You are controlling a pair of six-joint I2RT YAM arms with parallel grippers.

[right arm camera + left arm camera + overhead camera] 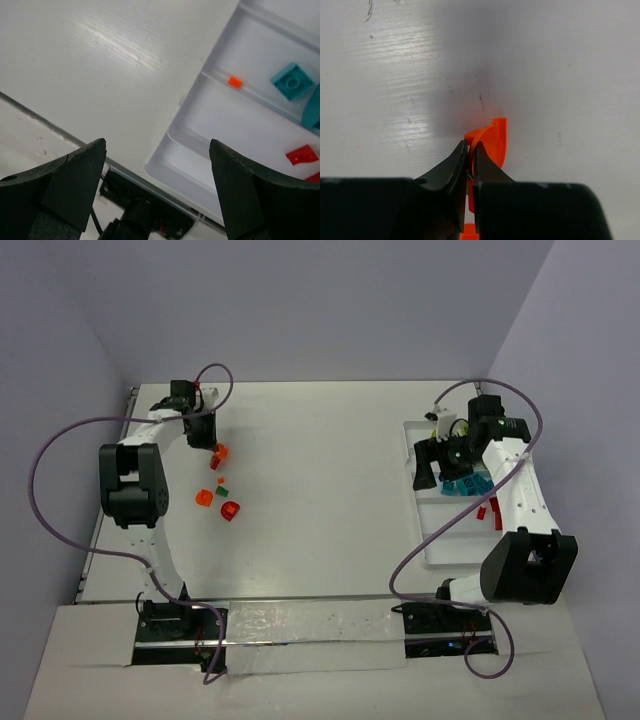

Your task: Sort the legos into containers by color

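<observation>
An orange curved plastic lego point(492, 141) is pinched by a thin edge between the black fingertips of the left end effector point(470, 146), whose jaws are closed on it with only a sliver of gap. It sits at the far left of the white table point(320, 490); whether it touches the surface or hangs just above it cannot be told. From the top view the left end effector point(212, 445) is low over the table, with other loose bricks just nearer the arm bases: a small dark green lego point(222, 480), a flat orange lego point(204, 497) and, beside that, a red rounded lego point(231, 510), all lying apart from one another on the bare surface. Well across the table on the right lies the long white plastic tray point(440, 550), split by thin dividers into shallow compartments. A cluster of teal-blue legos point(460, 486) lies in one compartment and a few red legos point(483, 512) in the next one nearer the bases. The right wrist view shows a square teal-blue brick point(292, 81) with a single round stud, a tiny orange piece point(234, 81) lying on a divider, and a flat red piece point(301, 155) one compartment over. The right end effector point(157, 144) hangs over the tray's left edge with its jaws spread wide, holding nothing.
</observation>
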